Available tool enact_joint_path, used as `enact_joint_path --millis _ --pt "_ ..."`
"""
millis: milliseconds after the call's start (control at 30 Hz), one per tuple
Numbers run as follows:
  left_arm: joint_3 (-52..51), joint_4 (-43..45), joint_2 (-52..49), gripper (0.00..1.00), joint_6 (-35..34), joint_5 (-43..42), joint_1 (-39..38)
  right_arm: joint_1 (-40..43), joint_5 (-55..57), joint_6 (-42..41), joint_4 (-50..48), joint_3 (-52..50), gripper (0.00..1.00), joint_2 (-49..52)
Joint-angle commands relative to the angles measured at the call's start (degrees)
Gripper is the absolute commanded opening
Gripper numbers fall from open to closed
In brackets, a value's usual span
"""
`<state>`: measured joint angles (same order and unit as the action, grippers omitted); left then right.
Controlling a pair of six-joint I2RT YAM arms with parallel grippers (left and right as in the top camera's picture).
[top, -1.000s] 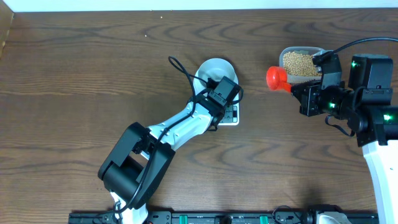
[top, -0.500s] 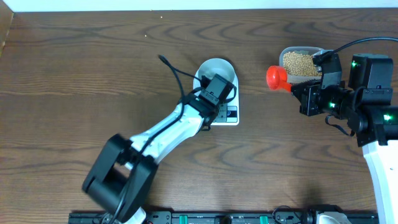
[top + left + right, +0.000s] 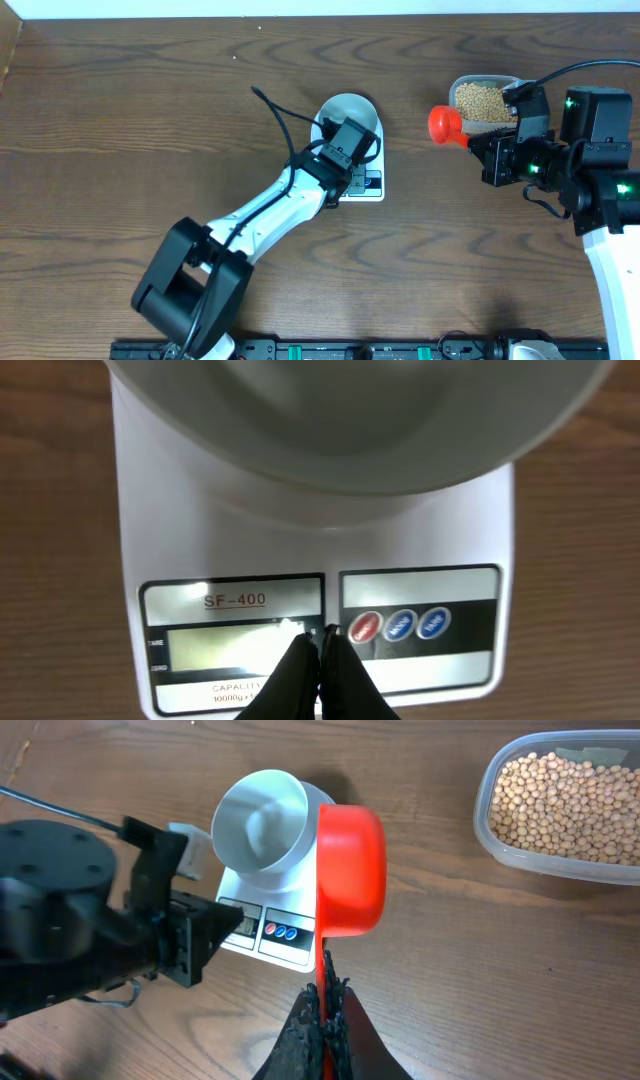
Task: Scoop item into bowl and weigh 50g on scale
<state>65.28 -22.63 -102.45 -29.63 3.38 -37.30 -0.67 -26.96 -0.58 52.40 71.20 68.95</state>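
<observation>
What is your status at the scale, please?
Left tool shut, at scale display. Right tool shut on scoop, beside tub. Bowl empty on scale. Left arm near bowl, may crowd the pour.

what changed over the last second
The left arm swung its elbow leftward, and the shut left end effector shifted slightly left over the scale, mostly in the first half second. Nothing was taken hold of or let go. The right end effector, its red scoop, the bowl and the tub of beans stayed put.

Left arm [image 3: 270, 212] stretches forward, fingers [image 3: 298, 672] pressed together; right fingers [image 3: 300, 1038] clamped tight.
</observation>
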Motion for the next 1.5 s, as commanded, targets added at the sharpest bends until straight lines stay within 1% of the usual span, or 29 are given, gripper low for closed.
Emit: enact_joint_path --millis 0,633,833,1033,1200,1467 --pt "-0.3 0.2 -1.8 0.07 -1.1 1.2 -0.1 -0.4 0.1 0.9 -0.3 1.2 0.01 0.1" --pt "-0.3 1.9 -4.7 0.07 -0.4 1.1 -0.2 -0.4 0.1 0.9 -0.1 1.2 0.01 0.1" --pt "-0.2 3.7 -4.6 0.07 2.1 1.2 -2.2 -0.4 0.1 0.9 -0.2 1.2 0.01 0.1" --pt "-0.2 3.7 -4.6 0.07 2.2 1.2 -3.0 -0.4 0.1 0.9 -0.1 1.2 0.01 0.1" --pt "-0.2 3.7 -4.6 0.07 2.2 4.0 -3.0 -0.4 0.1 0.9 0.1 1.2 0.01 0.1" --pt "-0.3 3.7 -4.8 0.07 2.2 4.0 -3.0 -0.4 0.0 0.9 0.2 1.2 0.01 0.1"
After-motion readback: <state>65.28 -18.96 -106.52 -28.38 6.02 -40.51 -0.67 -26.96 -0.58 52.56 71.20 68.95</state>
